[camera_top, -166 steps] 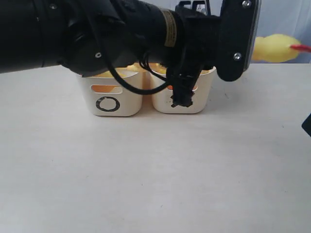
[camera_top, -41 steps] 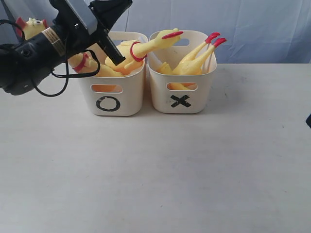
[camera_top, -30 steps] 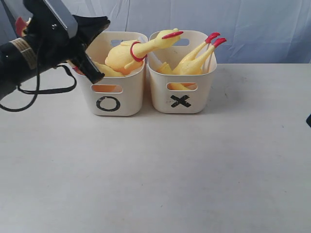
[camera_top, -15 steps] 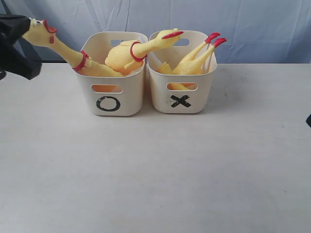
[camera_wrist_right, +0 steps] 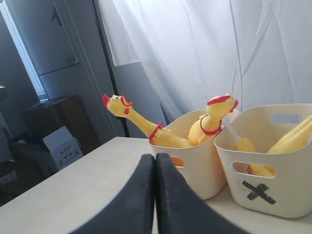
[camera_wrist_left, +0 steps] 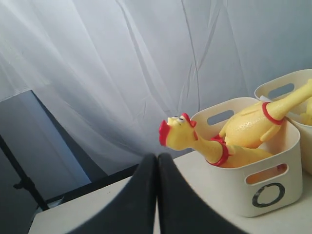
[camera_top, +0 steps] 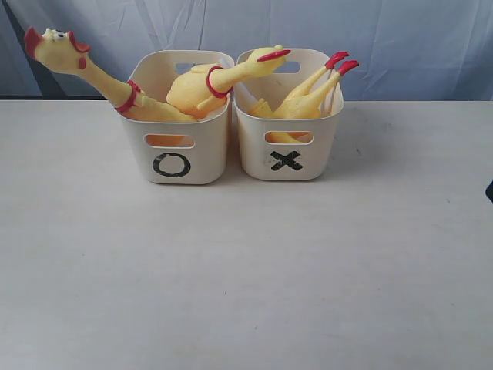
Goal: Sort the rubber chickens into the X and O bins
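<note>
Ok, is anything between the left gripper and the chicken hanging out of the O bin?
Nothing visible does. The shut left gripper points toward the chicken with only open air between, above the table. Its body lies in the O bin.

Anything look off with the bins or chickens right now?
Nothing spilled. In the O bin, one chicken juts its head past the outer rim; a second chicken leans its beak over the X bin, where red feet poke above the rim.
</note>
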